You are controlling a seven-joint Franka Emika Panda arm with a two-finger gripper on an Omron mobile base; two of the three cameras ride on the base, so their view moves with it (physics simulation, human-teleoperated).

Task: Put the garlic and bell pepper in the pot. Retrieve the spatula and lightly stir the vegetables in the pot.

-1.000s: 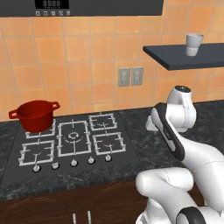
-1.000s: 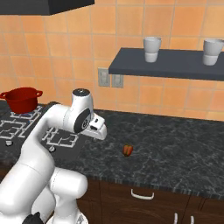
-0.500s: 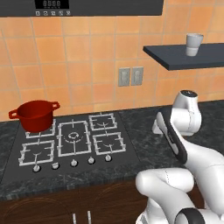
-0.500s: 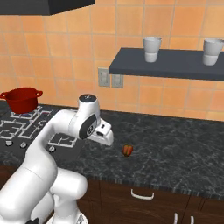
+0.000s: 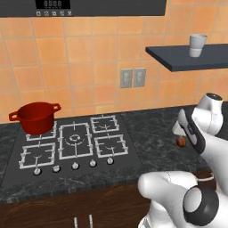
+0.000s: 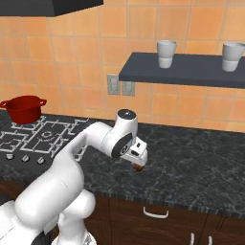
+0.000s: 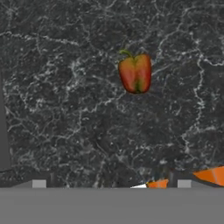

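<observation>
Swinging right across the counter point(image 6: 201, 158), away from the pot point(image 5: 36, 116) at ten o'clock on the hob, the pincer point(image 6: 139, 161) now hovers open above the bell pepper point(image 7: 135, 73), suggesting a grasp comes next.

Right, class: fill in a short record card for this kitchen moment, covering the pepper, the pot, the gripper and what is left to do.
bell pepper: bell pepper lying on the dark counter, right of the hob
pot: red pot on the hob's rear left burner
gripper: gripper open, above the pepper, holding nothing
shelf: cups on the wall shelf
left to do: pepper not yet picked up
</observation>
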